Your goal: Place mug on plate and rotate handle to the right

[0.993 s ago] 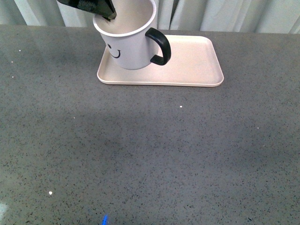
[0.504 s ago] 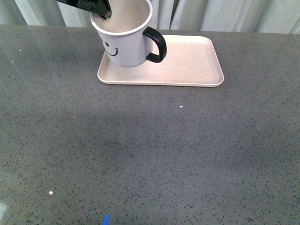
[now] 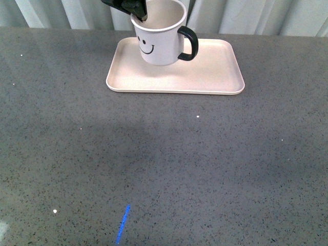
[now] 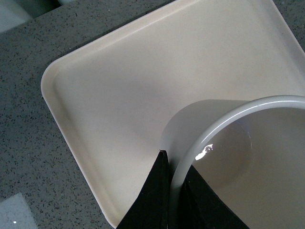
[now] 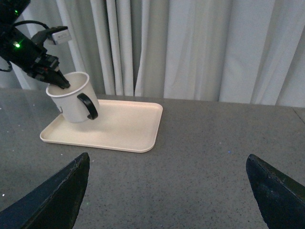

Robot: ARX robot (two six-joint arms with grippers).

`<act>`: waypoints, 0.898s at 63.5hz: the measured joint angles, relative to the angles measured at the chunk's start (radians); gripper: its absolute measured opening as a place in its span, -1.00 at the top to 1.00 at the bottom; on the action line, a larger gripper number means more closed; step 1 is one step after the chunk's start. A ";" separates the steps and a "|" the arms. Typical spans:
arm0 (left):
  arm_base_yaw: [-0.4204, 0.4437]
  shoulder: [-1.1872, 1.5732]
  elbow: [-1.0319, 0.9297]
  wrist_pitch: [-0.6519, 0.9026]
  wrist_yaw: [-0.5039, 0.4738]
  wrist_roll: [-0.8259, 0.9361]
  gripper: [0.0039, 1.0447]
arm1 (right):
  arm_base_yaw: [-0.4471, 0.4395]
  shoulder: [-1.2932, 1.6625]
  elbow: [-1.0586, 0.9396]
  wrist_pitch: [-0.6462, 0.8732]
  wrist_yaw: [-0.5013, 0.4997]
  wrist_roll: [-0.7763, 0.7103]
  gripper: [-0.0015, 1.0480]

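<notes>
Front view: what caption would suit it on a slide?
Left gripper holds the mug by its rim, tilted over the plate, handle pointing right.

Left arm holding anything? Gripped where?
The left gripper pinches the mug by its rim, one finger inside and one outside, on the side away from the handle. The right gripper is open and holds nothing.

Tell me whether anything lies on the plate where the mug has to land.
Nothing visible does. The left hand grips the mug by its rim, tilted over the plate. The plate's surface around and beneath it shows bare in the front and left wrist views.
</notes>
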 joint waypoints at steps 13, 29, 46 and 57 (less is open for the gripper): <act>-0.007 0.154 0.272 -0.168 -0.024 0.038 0.97 | 0.000 0.000 0.000 0.000 0.000 0.000 -0.82; -0.022 0.343 0.586 -0.351 -0.034 0.056 0.97 | 0.000 0.000 0.000 0.000 0.000 0.000 -0.82; -0.042 0.446 0.742 -0.423 -0.037 0.069 0.97 | 0.000 0.000 0.000 0.000 0.000 0.000 -0.82; -0.046 0.448 0.768 -0.423 -0.036 0.073 0.97 | 0.000 0.000 0.000 0.000 0.000 0.000 -0.82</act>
